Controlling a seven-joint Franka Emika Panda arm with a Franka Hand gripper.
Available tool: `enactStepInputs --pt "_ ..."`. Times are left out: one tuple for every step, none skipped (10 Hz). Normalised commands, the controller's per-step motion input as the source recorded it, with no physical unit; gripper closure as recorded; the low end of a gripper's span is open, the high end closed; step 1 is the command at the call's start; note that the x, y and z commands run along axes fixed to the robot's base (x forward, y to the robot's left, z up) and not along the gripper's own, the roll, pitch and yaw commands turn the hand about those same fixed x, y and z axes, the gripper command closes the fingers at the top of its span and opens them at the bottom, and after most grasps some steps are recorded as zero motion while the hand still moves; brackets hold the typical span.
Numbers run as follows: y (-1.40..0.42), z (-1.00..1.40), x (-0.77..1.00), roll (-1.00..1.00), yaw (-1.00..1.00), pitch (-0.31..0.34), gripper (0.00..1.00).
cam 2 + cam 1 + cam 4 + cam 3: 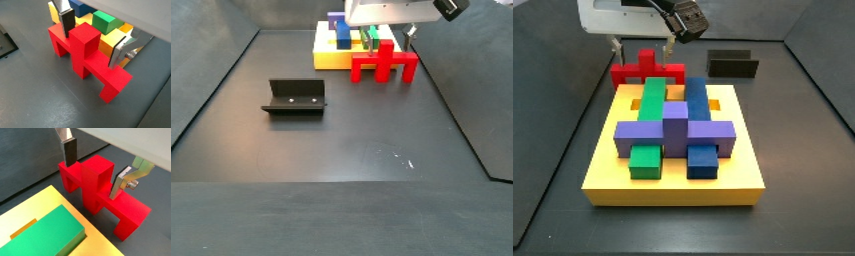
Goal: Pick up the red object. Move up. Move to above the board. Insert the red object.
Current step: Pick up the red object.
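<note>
One step in hand: pick-up | I see gripper [93, 168] jaws apart, straddling red object [647, 70] on floor at board's [673, 178] far edge | next: close, lift.

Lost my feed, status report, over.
Gripper open, fingers straddling the red object. Red object on the floor beside the board, not gripped. Nothing in the way.
</note>
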Motion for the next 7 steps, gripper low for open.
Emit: enactStepInputs --pt "0.07 0.00 0.00 -0.07 0.00 0.000 0.00" --pt "0.06 0.00 0.00 -0.05 0.00 0.000 0.00" --pt "0.00 0.00 0.00 0.00 0.01 0.000 0.00" --pt "-0.12 0.00 0.00 0.00 0.00 0.000 0.00" --pt "-0.11 0.00 0.00 0.01 0.00 0.000 0.00" --pt "-0.03 0.00 0.00 0.02 0.00 0.000 0.00" --pt "0.00 0.00 0.00 0.00 0.03 0.000 0.00"
